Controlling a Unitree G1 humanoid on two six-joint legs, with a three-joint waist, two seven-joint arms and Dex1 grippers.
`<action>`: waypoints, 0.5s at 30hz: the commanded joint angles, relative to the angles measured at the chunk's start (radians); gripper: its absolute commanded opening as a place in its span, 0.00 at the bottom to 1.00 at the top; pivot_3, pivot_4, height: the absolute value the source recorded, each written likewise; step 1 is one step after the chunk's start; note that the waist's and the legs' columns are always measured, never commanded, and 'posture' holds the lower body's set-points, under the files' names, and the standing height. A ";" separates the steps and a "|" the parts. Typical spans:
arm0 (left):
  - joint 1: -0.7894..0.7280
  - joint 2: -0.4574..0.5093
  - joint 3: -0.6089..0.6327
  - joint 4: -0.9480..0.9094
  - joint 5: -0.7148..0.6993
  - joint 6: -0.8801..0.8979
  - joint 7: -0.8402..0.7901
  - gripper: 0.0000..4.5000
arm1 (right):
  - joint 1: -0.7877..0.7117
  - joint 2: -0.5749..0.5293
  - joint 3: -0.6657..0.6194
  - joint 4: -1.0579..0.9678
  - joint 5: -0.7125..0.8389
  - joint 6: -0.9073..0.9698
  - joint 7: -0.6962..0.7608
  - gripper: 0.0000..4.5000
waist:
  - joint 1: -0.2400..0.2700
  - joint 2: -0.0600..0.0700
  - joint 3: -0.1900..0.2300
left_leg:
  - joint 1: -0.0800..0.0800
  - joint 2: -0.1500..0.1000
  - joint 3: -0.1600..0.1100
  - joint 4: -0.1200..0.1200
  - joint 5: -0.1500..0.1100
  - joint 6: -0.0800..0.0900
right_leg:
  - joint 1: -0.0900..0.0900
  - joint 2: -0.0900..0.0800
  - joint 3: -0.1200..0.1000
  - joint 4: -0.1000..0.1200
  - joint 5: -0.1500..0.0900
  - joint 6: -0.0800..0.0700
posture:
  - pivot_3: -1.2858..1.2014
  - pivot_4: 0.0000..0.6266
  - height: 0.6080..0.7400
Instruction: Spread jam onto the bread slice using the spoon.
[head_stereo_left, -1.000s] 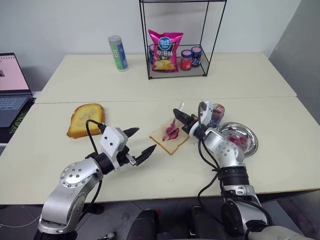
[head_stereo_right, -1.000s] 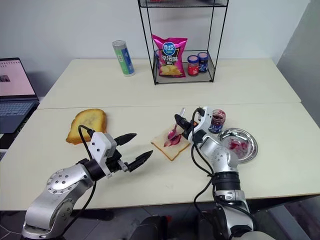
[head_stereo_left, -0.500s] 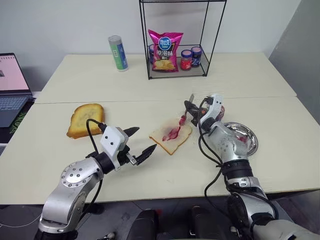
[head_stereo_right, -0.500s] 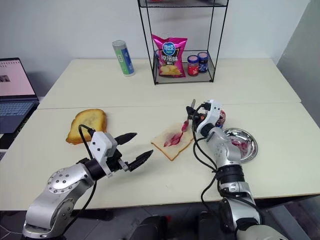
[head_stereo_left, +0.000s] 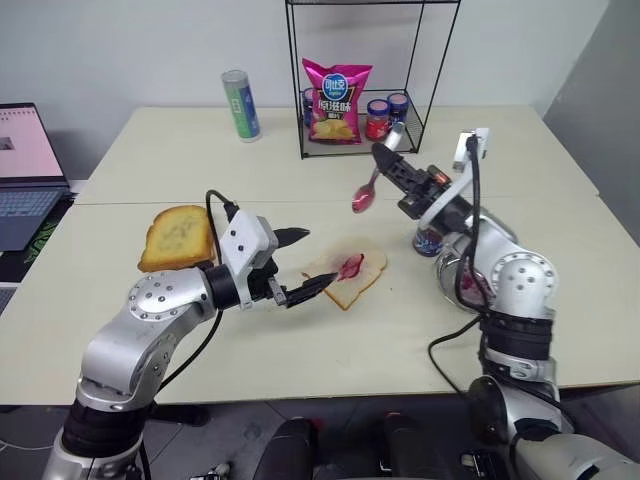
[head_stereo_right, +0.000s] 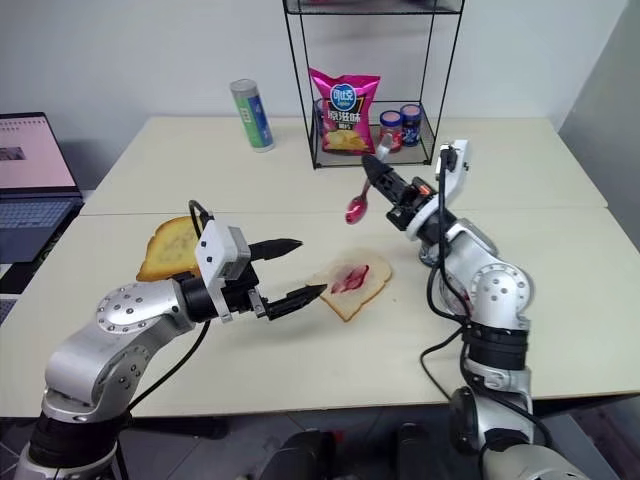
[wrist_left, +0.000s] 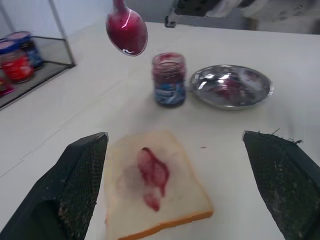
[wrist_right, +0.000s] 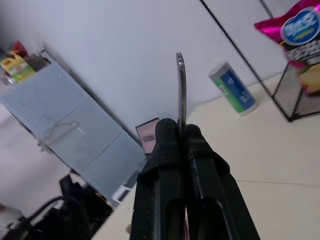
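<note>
Pale cream tabletop (head_stereo_left: 300, 350) against a white wall, black wire rack at the back edge with a pink crisp bag and small jars inside, green-and-blue cylinder beside it, laptop off to the left. From the left eye: right gripper (head_stereo_left: 392, 163) clamped shut on the small slim silver spoon (head_stereo_left: 372, 184), raised well above the table, purple-red smeared bowl hanging down over the gap between rack and bread; pale white untoasted bread slice (head_stereo_left: 347, 277) flat on the table with a streak of dark purple-red jam (head_stereo_left: 350, 266) at its middle; left gripper (head_stereo_left: 298, 264) spread wide, holding nothing, one fingertip just beside the slice's near edge; thicker golden toasted slice (head_stereo_left: 177, 236) lying apart to the left. From the left wrist: same slice between the two wide black fingers (wrist_left: 75, 185), jam confined to a narrow central patch, most of the crumb bare; open jam jar (wrist_left: 169, 80) and round steel dish (wrist_left: 231, 86) beyond, loaded spoon bowl overhead. From the right wrist: jaws tight on the handle. Probable risks: a drip from the lifted bowl onto the table rather than the bread; soft slice sliding or tearing under the next stroke if not steadied; handle twisting in so narrow a pinch.
</note>
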 joint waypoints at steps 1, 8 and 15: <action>-0.144 -0.022 -0.086 0.044 -0.022 0.007 -0.078 1.00 | -0.025 -0.109 -0.113 -0.140 0.070 0.015 -0.094 0.00 | 0.000 0.000 0.001 | -0.001 0.000 0.000 0.000 0.000 0.000 | -0.001 0.000 0.000 0.000 0.000 0.000 | 0.52 0.24 1.00; -0.282 -0.169 -0.296 0.224 0.117 -0.150 -0.152 1.00 | 0.136 -0.279 -0.251 -0.233 0.018 0.000 -0.221 0.00 | 0.019 0.000 0.000 | -0.001 -0.001 0.002 0.000 0.000 0.001 | 0.000 0.000 0.001 -0.001 0.000 0.002 | 0.52 0.24 1.00; -0.323 -0.288 -0.379 0.400 0.208 -0.274 -0.178 1.00 | 0.424 -0.218 -0.341 -0.214 -0.051 -0.100 -0.271 0.00 | 0.025 -0.001 0.000 | -0.003 0.001 0.003 0.000 -0.001 0.001 | -0.002 0.000 0.002 0.000 -0.001 0.002 | 0.52 0.24 1.00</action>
